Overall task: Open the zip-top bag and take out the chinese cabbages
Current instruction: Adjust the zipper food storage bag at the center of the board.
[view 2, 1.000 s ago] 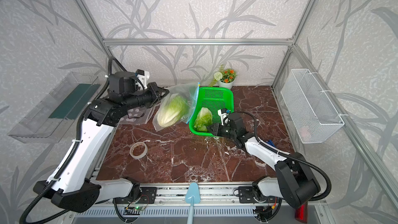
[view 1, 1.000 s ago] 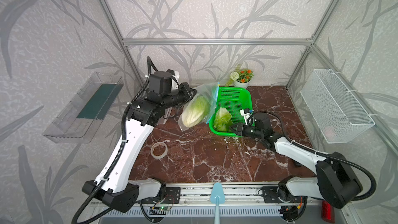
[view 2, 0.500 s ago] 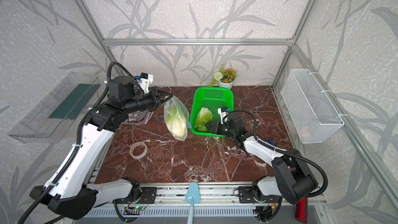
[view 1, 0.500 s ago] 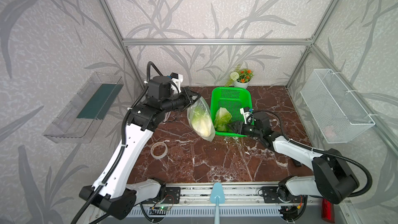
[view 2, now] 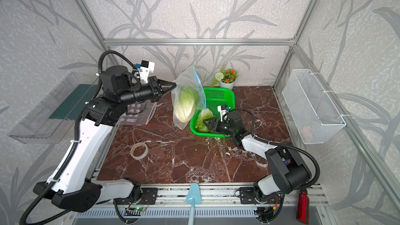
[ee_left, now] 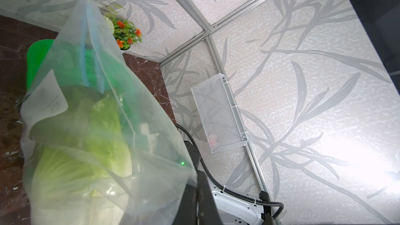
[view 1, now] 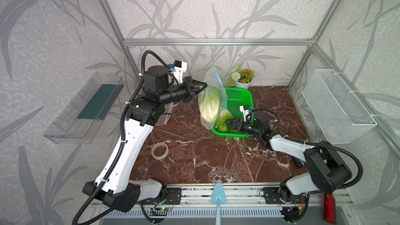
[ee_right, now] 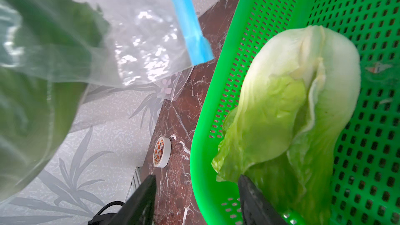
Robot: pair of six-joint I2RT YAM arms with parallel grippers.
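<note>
- Nearest, at the lower centre-right of a top view, the right gripper was seen with its jaws parted and nothing held. In the right wrist view its fingers were spread across the near rim of the green basket.
- Just beyond, one chinese cabbage was lying free in that basket, leaf tips toward the gripper. It was judged light, soft and easily bruised at the leaves, so the firmer white base would be the better hold.
- Further up, at centre frame, the second cabbage was hung inside the zip-top bag, base down, above the table and just beside the basket.
- The film was judged thin and slippery, and the load heavy enough to pull it taut.
- Farthest, the left gripper was clamped tight on an upper edge of the bag, by which bag and cabbage were carried.
</note>
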